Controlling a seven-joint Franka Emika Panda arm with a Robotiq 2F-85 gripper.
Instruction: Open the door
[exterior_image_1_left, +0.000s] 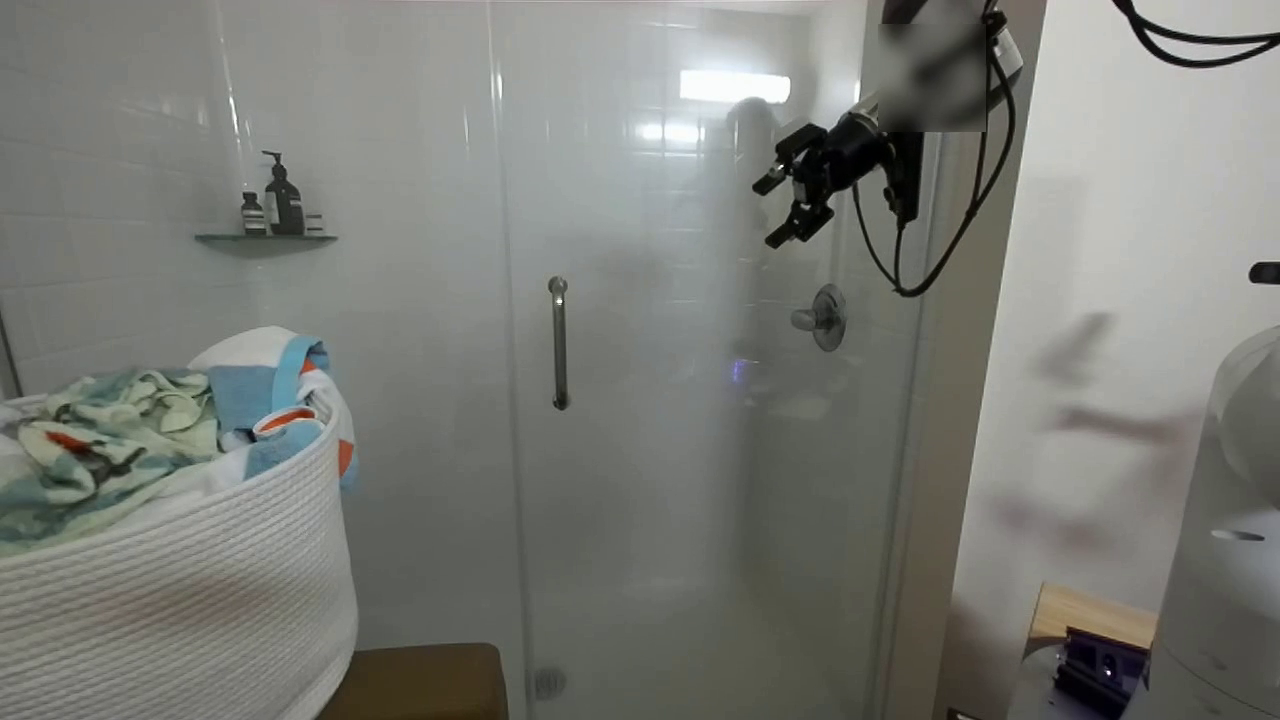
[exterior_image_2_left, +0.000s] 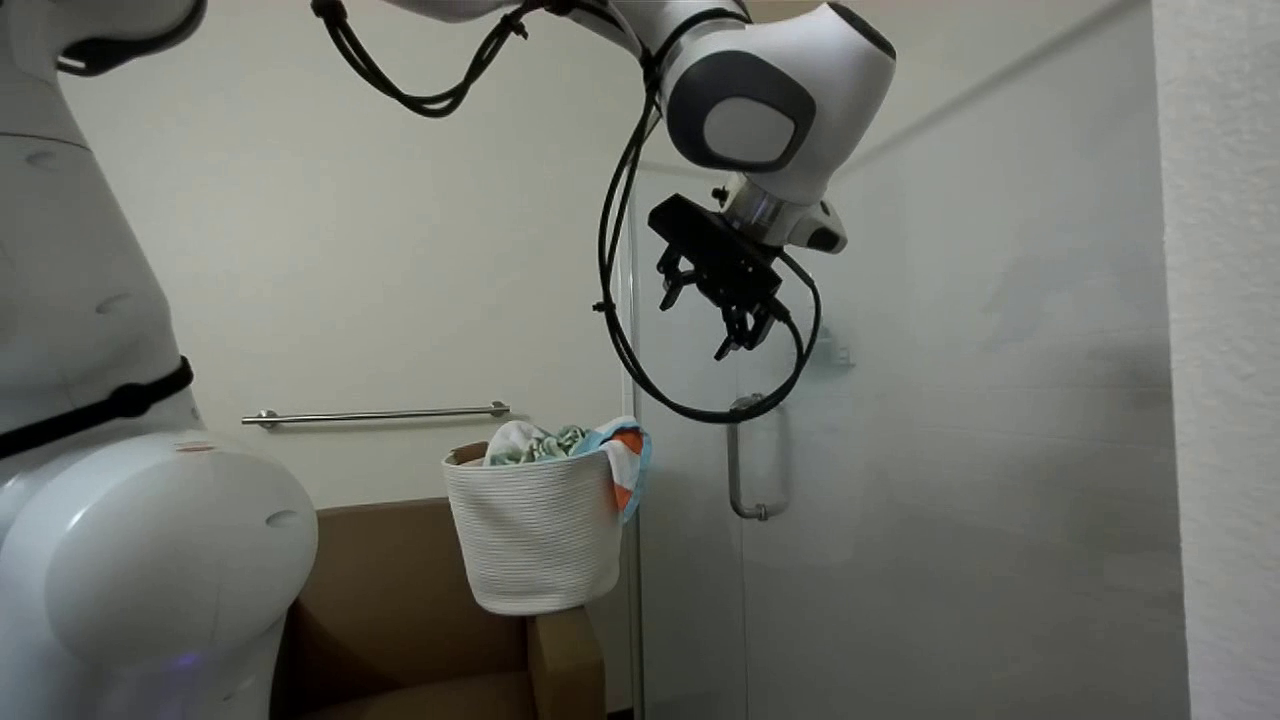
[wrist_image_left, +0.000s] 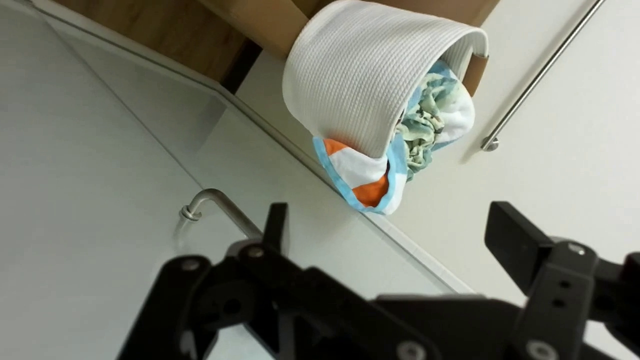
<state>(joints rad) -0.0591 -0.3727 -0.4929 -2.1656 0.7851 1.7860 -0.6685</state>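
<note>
Your gripper (exterior_image_1_left: 774, 212) gapes wide, upper right in an exterior view, glass door (exterior_image_1_left: 650, 440) behind, white basket (exterior_image_1_left: 200, 600) of cloths (exterior_image_1_left: 140, 430) blocking lower left

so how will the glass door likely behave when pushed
The glass door looks like one flat, rigid pane, so it probably won't flex. Its tall span suggests it may feel heavy. The smooth metal handle could be slippery to grip.
</note>
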